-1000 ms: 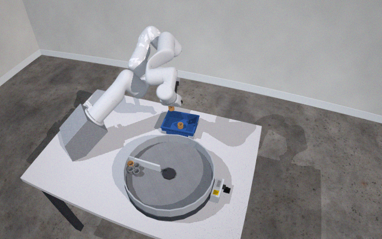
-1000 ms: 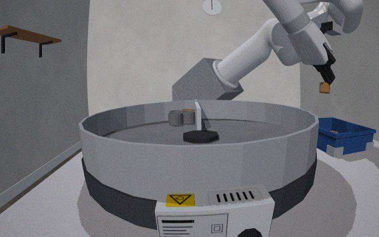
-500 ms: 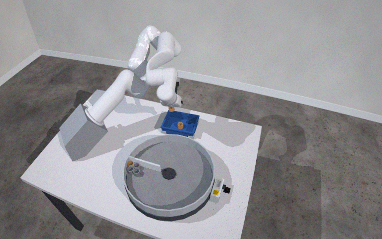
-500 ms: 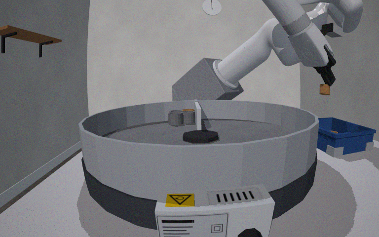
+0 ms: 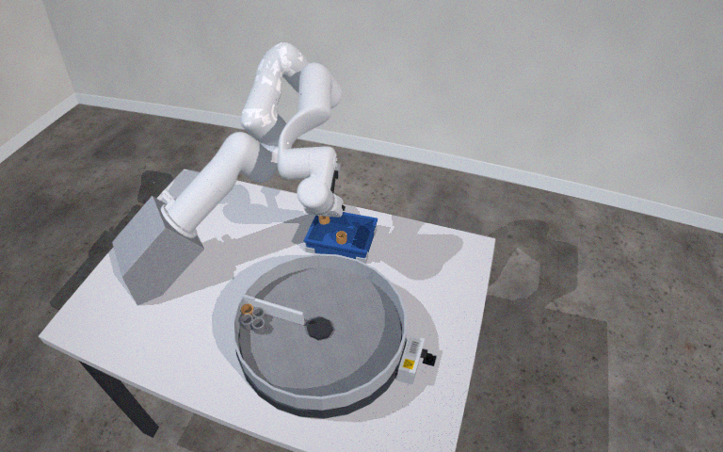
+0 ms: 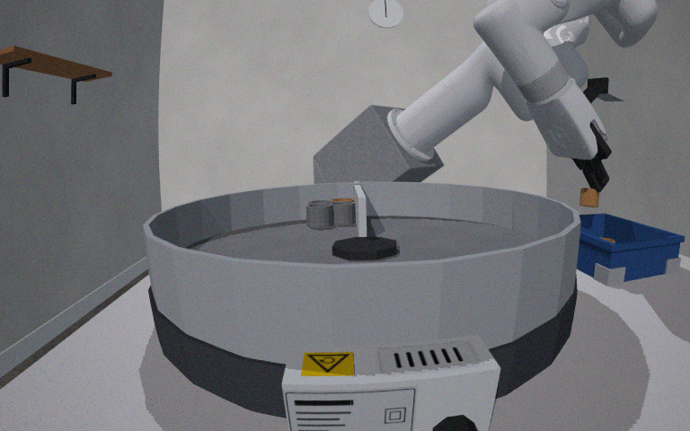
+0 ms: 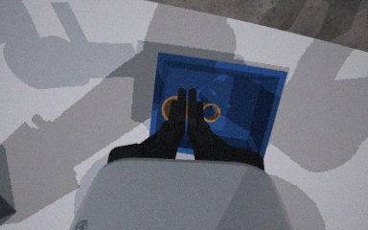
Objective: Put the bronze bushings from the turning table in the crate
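- Top view: the tool (image 5: 325, 214) (image 6: 600, 188) (image 7: 187, 99) is over one end of the blue rectangular crate (image 5: 335, 250) (image 6: 646, 256) (image 7: 218, 63), its fingers mostly hidden. A short, hollow bronze bushing (image 5: 324, 219) (image 6: 588, 197) (image 7: 166, 108) shows beneath it; a second bronze bushing (image 5: 341, 238) (image 6: 607, 240) (image 7: 218, 112) is inside. A third bronze bushing (image 5: 247, 309) (image 6: 342, 199) remains on the round grey turning table (image 5: 319, 400) (image 6: 366, 304), crowded by grey steel bushings (image 5: 258, 323) (image 6: 320, 216) and the white straight bar (image 5: 273, 310) (image 6: 360, 210). Fingers reaching there could drag steel along.
- Exterior view: the tool is closed on the first bushing's wall, which hangs above the crate. Released this high, it would probably bounce or roll; an off-centre wall grip may let it swing. Lowering must clear the crate's rim.
- Wrist view: the fingers stand nearly together, the gripped ring to one side, near a crate wall. More open room lies beyond the second bushing, toward the far end.

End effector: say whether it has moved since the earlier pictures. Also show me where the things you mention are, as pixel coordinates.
Yes. The end effector (image 5: 327, 213) (image 6: 598, 188) (image 7: 187, 99) has come down, closer to the crate (image 5: 332, 249) (image 6: 643, 259) (image 7: 280, 96).
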`<action>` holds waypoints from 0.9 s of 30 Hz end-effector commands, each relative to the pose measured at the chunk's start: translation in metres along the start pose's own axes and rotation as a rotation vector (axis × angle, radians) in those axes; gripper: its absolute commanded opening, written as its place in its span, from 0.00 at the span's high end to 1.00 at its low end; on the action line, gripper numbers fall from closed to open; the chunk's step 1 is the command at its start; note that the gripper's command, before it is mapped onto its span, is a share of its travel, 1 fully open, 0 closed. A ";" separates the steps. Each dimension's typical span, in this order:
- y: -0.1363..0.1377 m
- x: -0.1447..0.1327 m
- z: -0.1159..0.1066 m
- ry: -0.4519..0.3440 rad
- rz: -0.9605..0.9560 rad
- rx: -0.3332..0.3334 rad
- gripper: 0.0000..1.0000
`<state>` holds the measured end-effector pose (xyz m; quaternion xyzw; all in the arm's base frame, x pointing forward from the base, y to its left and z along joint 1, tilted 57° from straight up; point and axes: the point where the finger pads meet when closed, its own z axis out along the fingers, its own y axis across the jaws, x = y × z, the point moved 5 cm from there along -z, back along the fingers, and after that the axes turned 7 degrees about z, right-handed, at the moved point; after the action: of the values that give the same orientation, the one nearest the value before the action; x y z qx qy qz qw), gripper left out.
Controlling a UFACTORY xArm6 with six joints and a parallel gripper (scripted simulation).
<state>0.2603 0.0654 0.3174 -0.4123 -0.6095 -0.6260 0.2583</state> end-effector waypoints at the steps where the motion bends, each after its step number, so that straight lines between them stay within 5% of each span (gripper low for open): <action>1: 0.004 -0.008 0.011 0.000 -0.004 0.000 1.00; 27: 0.005 -0.014 0.017 0.000 -0.004 0.000 1.00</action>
<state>0.2726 0.0769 0.3090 -0.4113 -0.6098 -0.6265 0.2577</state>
